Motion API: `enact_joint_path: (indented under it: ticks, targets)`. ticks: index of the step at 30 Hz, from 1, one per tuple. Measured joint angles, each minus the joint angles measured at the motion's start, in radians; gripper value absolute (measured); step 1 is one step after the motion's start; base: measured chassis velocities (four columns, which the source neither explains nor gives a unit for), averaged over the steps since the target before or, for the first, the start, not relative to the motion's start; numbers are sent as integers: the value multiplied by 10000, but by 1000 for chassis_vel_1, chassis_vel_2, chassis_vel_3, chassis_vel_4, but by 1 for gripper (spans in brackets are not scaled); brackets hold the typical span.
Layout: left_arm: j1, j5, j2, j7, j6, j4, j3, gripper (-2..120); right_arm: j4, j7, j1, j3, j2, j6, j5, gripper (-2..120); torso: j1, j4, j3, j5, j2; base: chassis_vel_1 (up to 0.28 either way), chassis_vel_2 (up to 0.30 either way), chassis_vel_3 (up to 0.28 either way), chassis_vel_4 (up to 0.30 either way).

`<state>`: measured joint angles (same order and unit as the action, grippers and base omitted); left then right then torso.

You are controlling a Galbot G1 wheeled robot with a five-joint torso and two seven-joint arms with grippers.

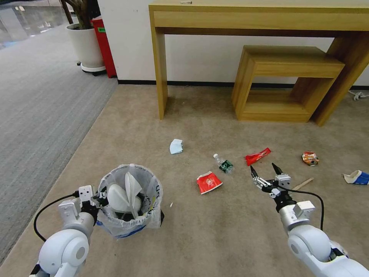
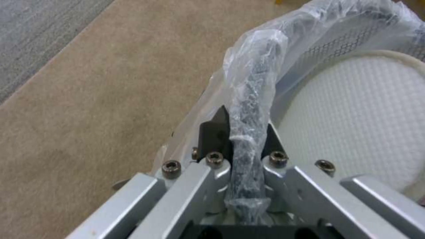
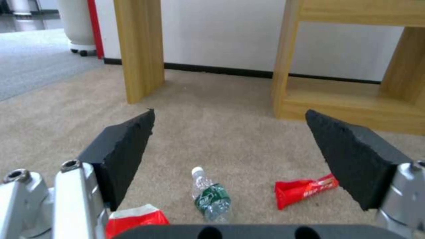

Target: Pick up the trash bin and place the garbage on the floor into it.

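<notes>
- Nearest me, the left gripper is clamped on the bag-wrapped rim of the trash bin, one round dark mesh bin in a crinkly translucent liner.
- Inside the bin lie two white slippers, waffle-textured (the weave is plain in the left wrist view).
- The right gripper hangs over the floor, its wedge-shaped black foam pads spread wide and holding nothing.
- On the beige short-pile carpet ahead of it: two red wrappers, one crumpled and squarish, one long and flat, with one small clear bottle between them.
- To the right: one wooden stick, one orange packet, one squashed blue-white paper cup.
- Farther off, one pale blue mask, folded.
- Beyond, a wooden desk against the wall.
</notes>
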<state>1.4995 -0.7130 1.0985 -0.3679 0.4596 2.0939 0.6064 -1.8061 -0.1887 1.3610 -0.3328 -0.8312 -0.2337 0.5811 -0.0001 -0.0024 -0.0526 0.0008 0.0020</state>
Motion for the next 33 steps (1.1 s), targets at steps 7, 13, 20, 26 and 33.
enact_joint_path:
  ticks: [7,13,20,26,33]
  targets:
    - [-5,14,2,21,-34,-27,0,2,-2,-5,-31,39,2,30,-8,86,1,0,-1,0,0,-115,108,114,-117]
    - [-6,24,1,27,-55,-36,-6,2,-1,-5,-21,39,3,30,-13,86,0,0,-1,0,0,-116,129,120,-124]
    - [-15,51,13,30,-70,-54,-41,2,-2,-5,-8,24,4,25,-17,86,1,0,-1,0,0,-99,87,90,-95]
    - [-19,101,29,40,-112,-73,-76,2,6,-4,35,8,-9,-37,-31,86,1,0,0,1,0,-106,98,91,-102]
    - [-18,116,42,47,-128,-75,-86,2,19,-4,46,5,-11,-100,-40,86,0,0,-1,-1,0,-72,83,80,-80]
